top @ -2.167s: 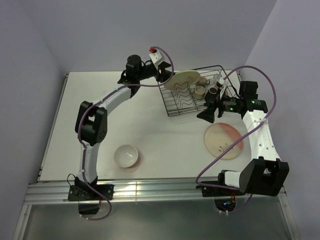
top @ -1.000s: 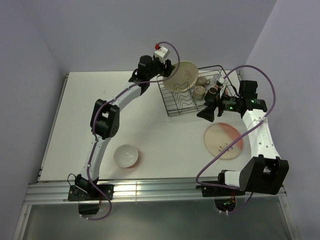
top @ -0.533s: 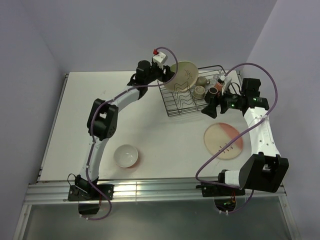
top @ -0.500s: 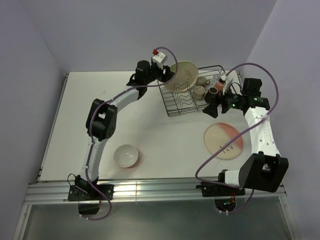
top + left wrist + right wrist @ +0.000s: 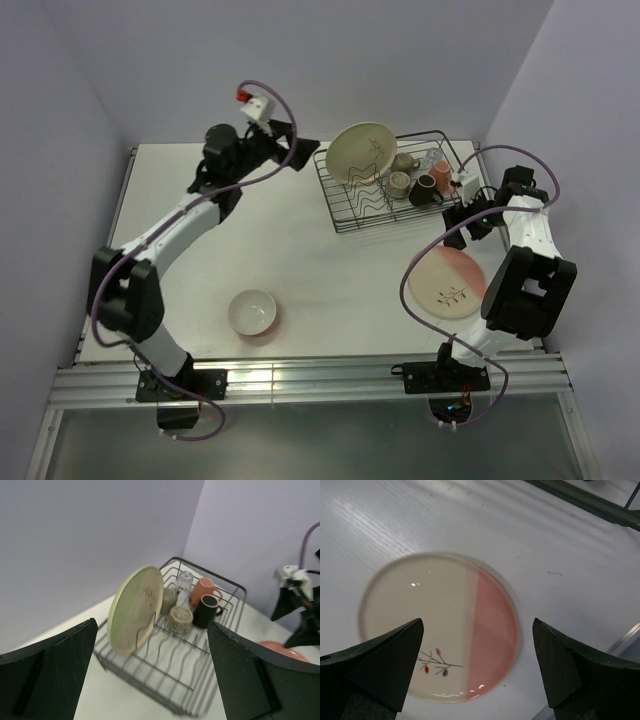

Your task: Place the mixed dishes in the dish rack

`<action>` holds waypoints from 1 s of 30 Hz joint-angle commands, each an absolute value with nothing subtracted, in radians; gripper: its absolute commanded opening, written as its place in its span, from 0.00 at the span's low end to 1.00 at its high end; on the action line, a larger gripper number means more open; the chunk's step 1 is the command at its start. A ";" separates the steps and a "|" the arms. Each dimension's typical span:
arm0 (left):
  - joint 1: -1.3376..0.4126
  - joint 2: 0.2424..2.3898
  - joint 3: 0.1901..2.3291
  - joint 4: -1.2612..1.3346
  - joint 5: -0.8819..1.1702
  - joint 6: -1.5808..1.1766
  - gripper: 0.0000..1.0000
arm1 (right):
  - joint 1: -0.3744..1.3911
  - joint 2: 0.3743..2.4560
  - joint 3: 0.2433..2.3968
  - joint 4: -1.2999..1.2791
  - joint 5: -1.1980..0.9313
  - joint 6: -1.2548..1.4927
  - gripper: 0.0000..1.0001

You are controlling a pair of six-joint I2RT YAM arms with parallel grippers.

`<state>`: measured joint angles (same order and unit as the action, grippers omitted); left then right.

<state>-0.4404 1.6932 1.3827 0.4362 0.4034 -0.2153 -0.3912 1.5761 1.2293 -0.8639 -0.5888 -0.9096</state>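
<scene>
Cream-and-pink plate with sprig drawing [image 5: 440,630]: flat on white table [image 5: 395,525], near right, beneath right gripper [image 5: 477,625], between its wide-spread, empty jaws. Left gripper [image 5: 152,630]: jaws spread, empty, facing dish rack [image 5: 375,200]; cream plate [image 5: 136,609] upright inside.

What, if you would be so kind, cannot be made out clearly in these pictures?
Left wrist view: the olive cup is half hidden behind the upright cream plate.
Right wrist view: the right claw covers part of the rim of the cream-and-pink plate with one finger.
Top view: the clear glass is too small to make out among the wires of the dish rack.
</scene>
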 commanded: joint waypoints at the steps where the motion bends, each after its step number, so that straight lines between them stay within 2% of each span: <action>1: -0.350 1.537 1.228 0.382 0.460 -0.429 0.99 | -0.393 1.597 1.226 -0.904 -0.470 -1.103 0.96; 6: -0.282 1.305 0.953 0.298 0.451 -0.491 0.99 | -0.393 1.670 1.227 -0.907 -0.402 -1.332 0.90; 12: -0.270 1.057 0.758 0.204 0.394 -0.499 0.99 | -0.374 1.790 1.287 -0.925 -0.373 -1.405 0.75; 14: -0.265 1.007 0.732 0.151 0.350 -0.520 0.99 | -0.368 1.827 1.301 -0.937 -0.376 -1.414 0.70; 21: -0.255 0.793 0.615 0.089 0.236 -0.607 0.99 | -0.354 1.911 1.307 -0.940 -0.362 -1.446 0.59; 25: -0.255 0.765 0.609 0.087 0.278 -0.623 0.99 | -0.354 1.953 1.321 -0.972 -0.348 -1.471 0.49; 30: -0.256 0.787 0.612 0.130 0.394 -0.640 0.96 | -0.354 1.996 1.339 -1.022 -0.354 -1.485 0.30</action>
